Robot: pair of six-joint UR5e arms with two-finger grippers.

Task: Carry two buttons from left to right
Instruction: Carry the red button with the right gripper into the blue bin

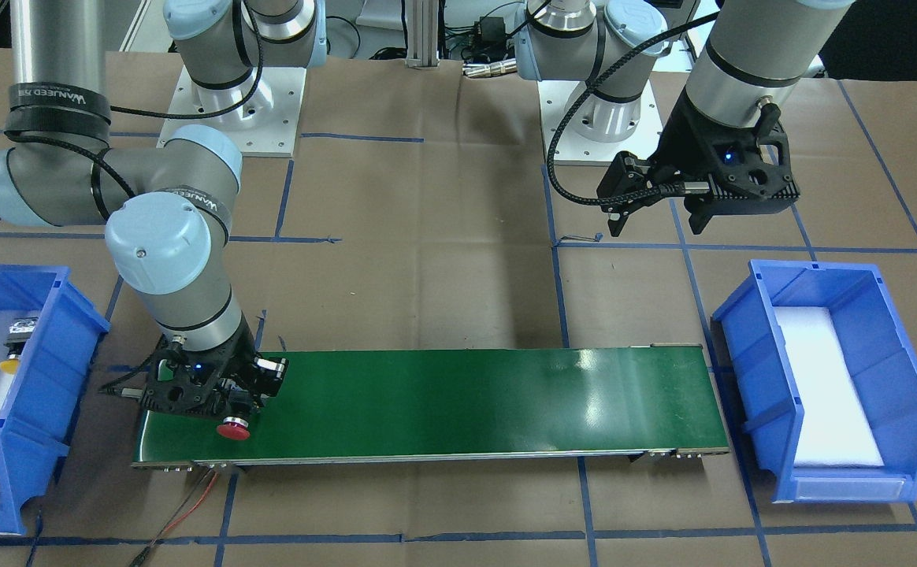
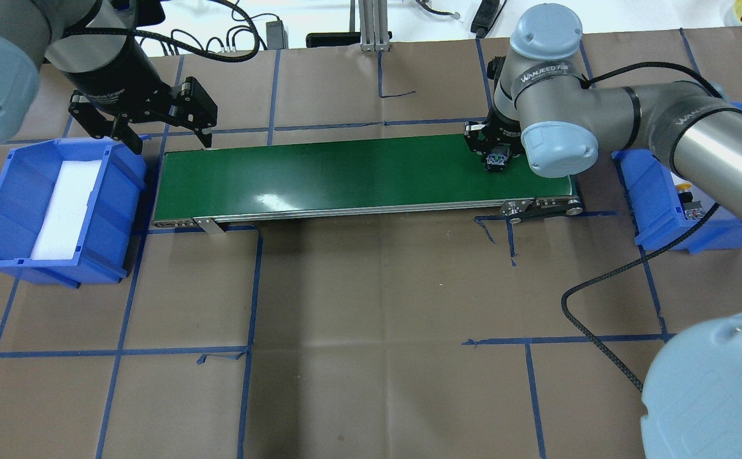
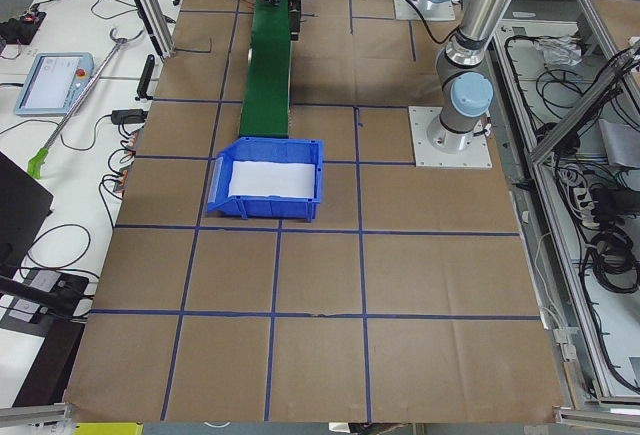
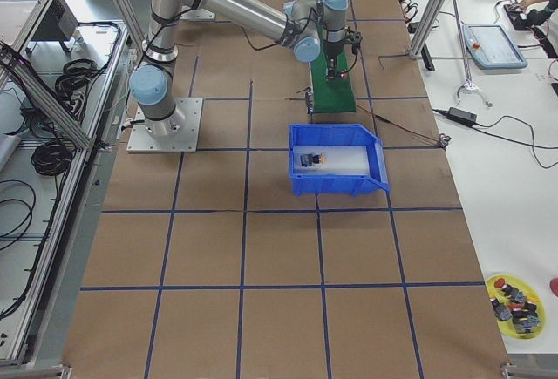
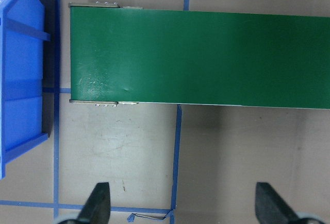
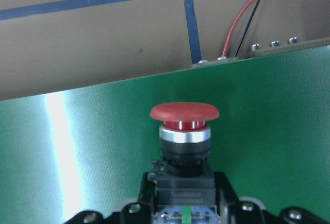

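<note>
The red-capped button [image 6: 184,113] lies with its cap sideways, low over the green conveyor belt [image 1: 466,402] at the belt's end on my right side. My right gripper [image 1: 232,405] is shut on its black body [image 6: 184,180]. A yellow-capped button [image 1: 11,346] lies on white foam in the blue bin [image 1: 41,394] beside that end, also seen in the exterior right view [image 4: 309,159]. My left gripper [image 2: 170,140] hangs open and holds nothing above the belt's other end, its fingers [image 5: 98,203] spread wide.
A second blue bin [image 2: 1,191] with white foam lining stands at the belt's left end. Red and black wires [image 1: 191,504] trail from the belt's frame near my right gripper. Blue tape lines grid the brown table cover.
</note>
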